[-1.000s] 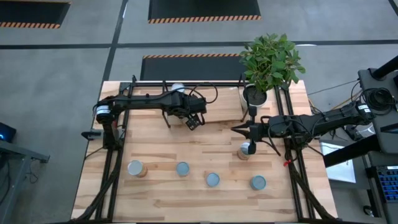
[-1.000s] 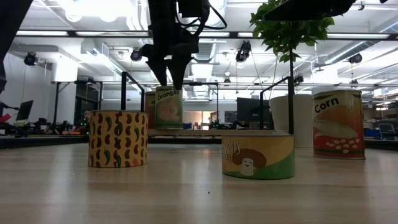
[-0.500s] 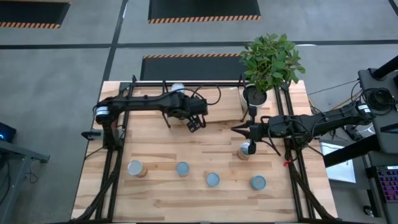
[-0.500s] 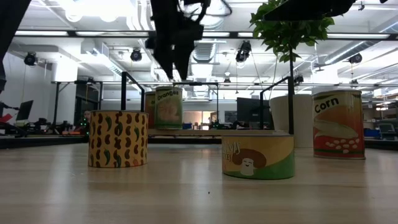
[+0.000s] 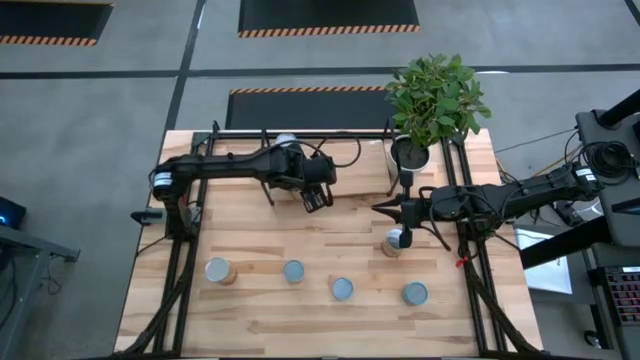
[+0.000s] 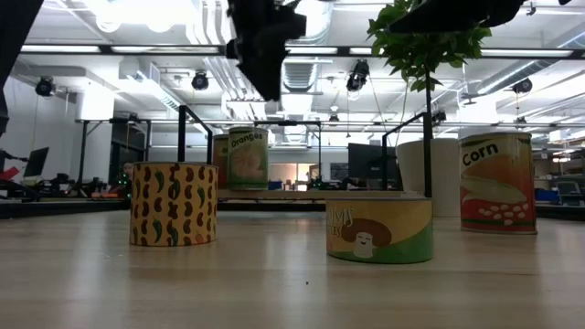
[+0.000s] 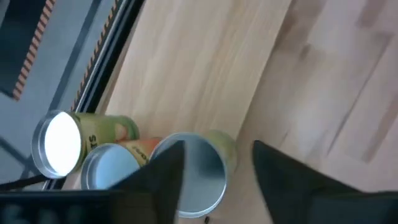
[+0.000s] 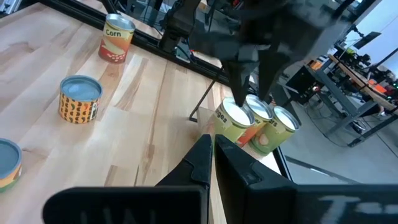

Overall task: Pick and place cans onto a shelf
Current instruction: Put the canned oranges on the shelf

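Cans: three on shelf [image 8: 205,118], five on tabletop, left gripper [image 5: 314,198] apart, right gripper [image 5: 383,209] together.

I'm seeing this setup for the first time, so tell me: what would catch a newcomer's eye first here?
Probably the leafy potted plant at the table's far right corner. Next, the left claw hanging above three cans clustered on the shelf at the far side. Then the row of four cans along the near edge.

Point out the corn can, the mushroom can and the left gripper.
corn can [image 6: 497,183], low view, on its label.
mushroom can [image 6: 379,230], low view, on its label.
left gripper [image 5: 313,201], high view, between its fingertips.
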You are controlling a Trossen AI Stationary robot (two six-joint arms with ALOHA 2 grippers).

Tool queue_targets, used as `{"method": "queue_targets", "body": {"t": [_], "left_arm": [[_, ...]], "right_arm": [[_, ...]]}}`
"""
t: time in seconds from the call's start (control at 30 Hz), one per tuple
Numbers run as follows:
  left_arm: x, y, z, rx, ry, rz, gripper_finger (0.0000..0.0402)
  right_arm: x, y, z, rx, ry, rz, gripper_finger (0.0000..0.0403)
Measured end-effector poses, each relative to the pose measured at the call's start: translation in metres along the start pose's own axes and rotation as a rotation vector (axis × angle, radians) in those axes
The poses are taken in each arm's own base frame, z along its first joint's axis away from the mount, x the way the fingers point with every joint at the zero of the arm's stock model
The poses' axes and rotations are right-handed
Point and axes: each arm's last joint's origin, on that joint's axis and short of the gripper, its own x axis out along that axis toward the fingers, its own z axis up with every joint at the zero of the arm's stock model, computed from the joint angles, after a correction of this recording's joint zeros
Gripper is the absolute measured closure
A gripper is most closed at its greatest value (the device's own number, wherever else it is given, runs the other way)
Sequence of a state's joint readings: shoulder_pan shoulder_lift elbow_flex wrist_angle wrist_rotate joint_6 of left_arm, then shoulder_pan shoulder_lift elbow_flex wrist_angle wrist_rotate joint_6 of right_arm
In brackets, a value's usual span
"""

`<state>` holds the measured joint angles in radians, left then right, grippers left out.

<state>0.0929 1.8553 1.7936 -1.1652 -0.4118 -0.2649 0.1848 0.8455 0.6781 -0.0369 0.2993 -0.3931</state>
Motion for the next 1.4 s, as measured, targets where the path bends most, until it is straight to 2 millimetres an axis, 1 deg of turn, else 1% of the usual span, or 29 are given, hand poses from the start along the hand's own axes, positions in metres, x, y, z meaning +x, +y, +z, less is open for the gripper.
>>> {"method": "queue_targets", "body": {"t": [0.17,0.2,0.23,0.37,0.43,0.7,0.97,1.2,1.4], "left_arm": [[0.021,-0.003,-0.012,0.009,0.024,0.104,0.0372],[0.024,-0.004,-0.013,0.003,0.021,0.127,0.0386],[0.026,-0.004,-0.014,-0.005,0.017,0.138,0.0392],[0.030,-0.005,-0.015,-0.013,0.020,0.140,0.0373],[0.030,-0.006,-0.015,-0.023,0.016,0.140,0.0371],[0.030,-0.005,-0.017,-0.025,0.031,0.145,0.0399],[0.031,-0.006,-0.019,-0.017,0.042,0.149,0.0401],[0.044,-0.008,-0.028,-0.009,0.068,0.180,0.0401],[0.048,-0.010,-0.033,-0.014,0.079,0.198,0.0402]], "right_arm": [[0.000,0.000,-0.001,-0.003,0.008,0.003,0.0394],[0.000,0.000,-0.001,-0.003,0.008,0.003,0.0394],[0.000,0.000,-0.001,-0.003,0.008,0.003,0.0394],[0.000,0.000,-0.001,-0.002,0.007,0.003,0.0394],[0.000,0.000,-0.001,-0.002,0.007,0.003,0.0394],[0.000,0.000,-0.001,-0.002,0.006,0.002,0.0394],[0.000,0.000,-0.001,-0.001,0.009,0.003,0.0394],[0.000,0.000,-0.001,0.005,0.009,0.003,0.0394],[0.000,0.000,0.000,0.008,0.002,0.000,0.0394]]}}
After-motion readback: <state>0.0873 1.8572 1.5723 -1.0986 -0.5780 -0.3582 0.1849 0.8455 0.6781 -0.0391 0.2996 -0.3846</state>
